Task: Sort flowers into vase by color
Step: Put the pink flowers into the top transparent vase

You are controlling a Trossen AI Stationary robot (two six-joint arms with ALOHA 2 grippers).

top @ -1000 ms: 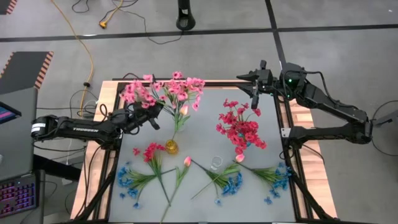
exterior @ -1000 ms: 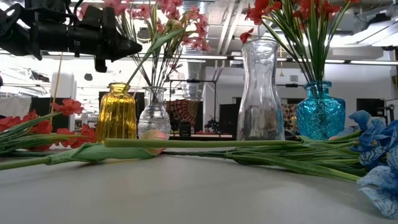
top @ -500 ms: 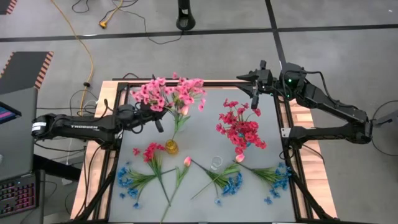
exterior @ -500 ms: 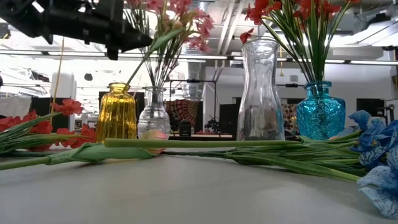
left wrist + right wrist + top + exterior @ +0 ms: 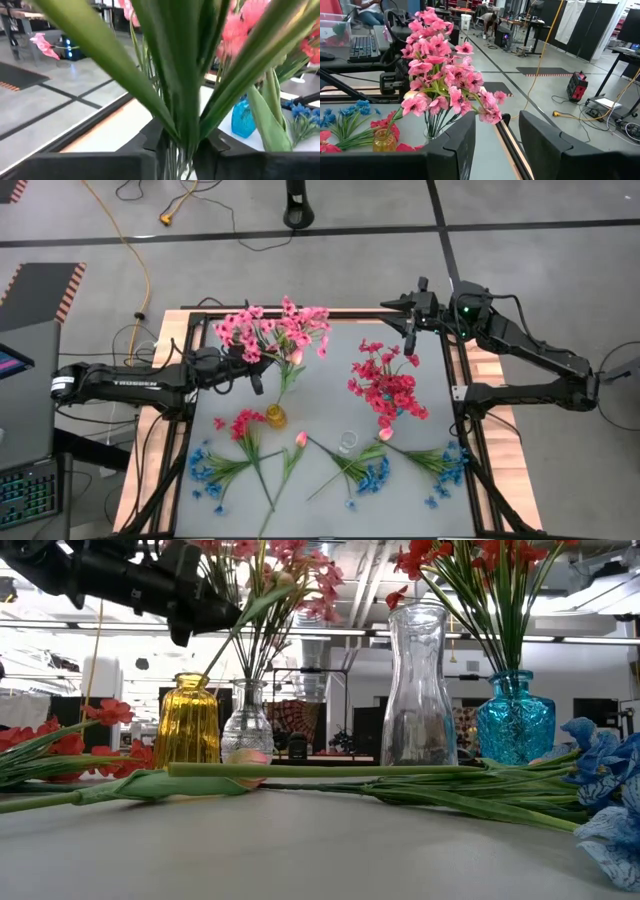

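Nearest to me, along the front edge of the grey table point(image 5: 320, 395), I am seeing loose sprigs lying flat: blue-blossomed sprigs with green stems point(image 5: 212, 470) at the front left, another blue bunch point(image 5: 368, 474) in the middle and a third point(image 5: 444, 464) at the front right, a deep red-pink sprig point(image 5: 246, 427) beside them, and a closed pink tulip bud on a long green stem point(image 5: 246, 758) stretching across the low view. Just behind, an amber ribbed glass vase point(image 5: 187, 720) and a tall clear glass carafe point(image 5: 418, 685) are standing upright; the carafe is holding no stems that I can make out.

Further back on the right, a turquoise glass vase point(image 5: 515, 717) is holding the bunch of deep red-pink flowers point(image 5: 387, 387). On the left, a small clear glass vase point(image 5: 247, 721) is carrying the light pink flowers point(image 5: 272, 330). My left gripper point(image 5: 246, 360) is hovering right at those pink stems above the vase; in its wrist view the green stems point(image 5: 180, 100) are running between its dark fingers point(image 5: 150, 145), but I cannot tell whether it is clamping them or letting go.

Farthest away, my right gripper point(image 5: 409, 325) is waiting above the table's back right corner, its fingers point(image 5: 455, 145) standing apart with nothing between them.
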